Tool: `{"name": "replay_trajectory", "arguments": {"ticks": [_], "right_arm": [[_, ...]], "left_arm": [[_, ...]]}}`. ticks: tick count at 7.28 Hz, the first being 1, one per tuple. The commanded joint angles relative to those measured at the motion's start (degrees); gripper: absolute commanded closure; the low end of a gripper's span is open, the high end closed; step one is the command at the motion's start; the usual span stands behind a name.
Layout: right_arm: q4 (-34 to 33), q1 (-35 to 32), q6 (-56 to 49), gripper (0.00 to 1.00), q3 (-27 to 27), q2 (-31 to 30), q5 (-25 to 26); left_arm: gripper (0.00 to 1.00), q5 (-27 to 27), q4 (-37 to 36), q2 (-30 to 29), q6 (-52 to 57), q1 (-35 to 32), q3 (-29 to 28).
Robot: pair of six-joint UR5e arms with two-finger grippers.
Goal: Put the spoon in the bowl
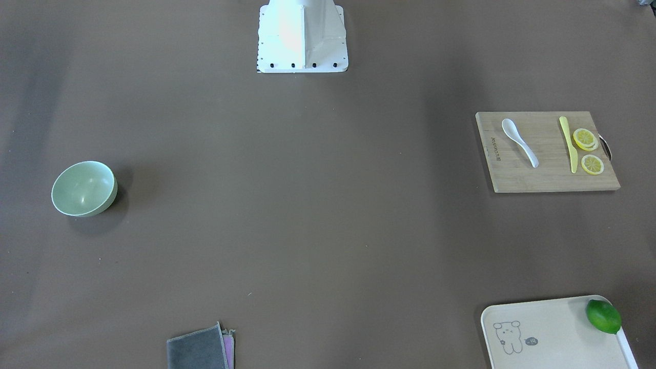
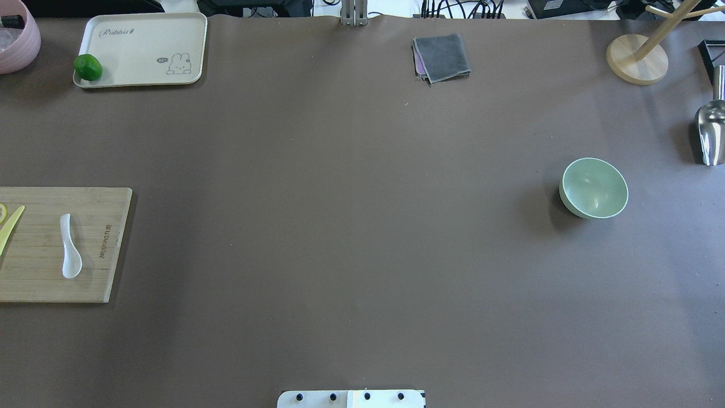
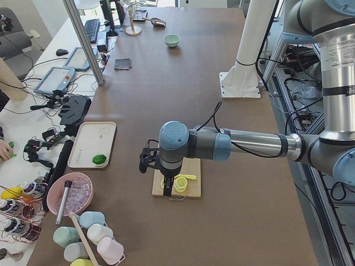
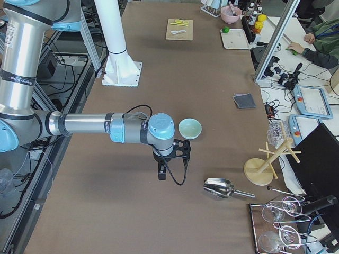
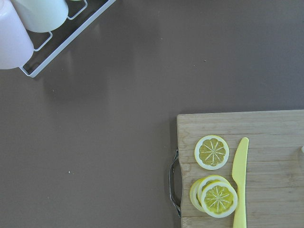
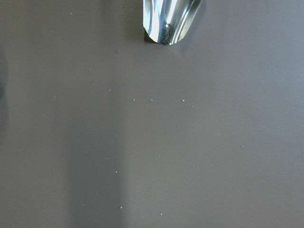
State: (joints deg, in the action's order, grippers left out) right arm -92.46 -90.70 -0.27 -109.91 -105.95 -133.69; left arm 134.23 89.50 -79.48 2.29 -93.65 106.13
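The white spoon (image 1: 520,142) lies on a wooden cutting board (image 1: 517,177) at the robot's left, scoop towards the robot; it also shows in the overhead view (image 2: 70,249). The mint-green bowl (image 1: 83,188) stands empty far to the robot's right (image 2: 593,187). My left gripper (image 3: 167,192) hangs above the board's lemon end. My right gripper (image 4: 161,173) hangs above the table beside the bowl (image 4: 189,128). Both grippers show only in the side views, so I cannot tell whether they are open or shut.
A pale-yellow knife (image 1: 568,143) and lemon slices (image 1: 585,139) share the board. A cream tray (image 2: 141,51) holds a lime (image 2: 88,67). A grey cloth (image 2: 442,56), a metal scoop (image 2: 711,130) and a wooden stand (image 2: 637,59) lie at the far side.
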Motion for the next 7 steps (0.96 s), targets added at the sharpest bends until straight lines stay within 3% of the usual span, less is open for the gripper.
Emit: {"name": "replay_trajectory", "arguments": {"ticks": [1,3,4,5,7], "right_arm": [[0.0,0.0,0.2,0.00,-0.9,0.5,-0.2],[1.5,0.0,0.7,0.00,-2.2,2.6,-2.9],[2.0,0.0,0.8,0.00,-2.2,3.5,-3.8],[4.7,0.0,0.8,0.00,-1.9,4.9,-3.9],[14.5,0.0,3.4,0.00,-1.4,5.0,-4.7]], "left_arm": [[0.02,0.1,0.2,-0.5,0.0,0.0,3.1],[0.02,0.2,1.6,-1.5,-0.3,0.0,5.0],[0.02,0.0,6.3,-1.9,-0.4,0.0,3.8],[0.02,0.1,13.2,-3.8,-0.9,0.0,0.7],[0.02,0.1,15.4,-5.5,-0.9,0.0,-0.3]]}}
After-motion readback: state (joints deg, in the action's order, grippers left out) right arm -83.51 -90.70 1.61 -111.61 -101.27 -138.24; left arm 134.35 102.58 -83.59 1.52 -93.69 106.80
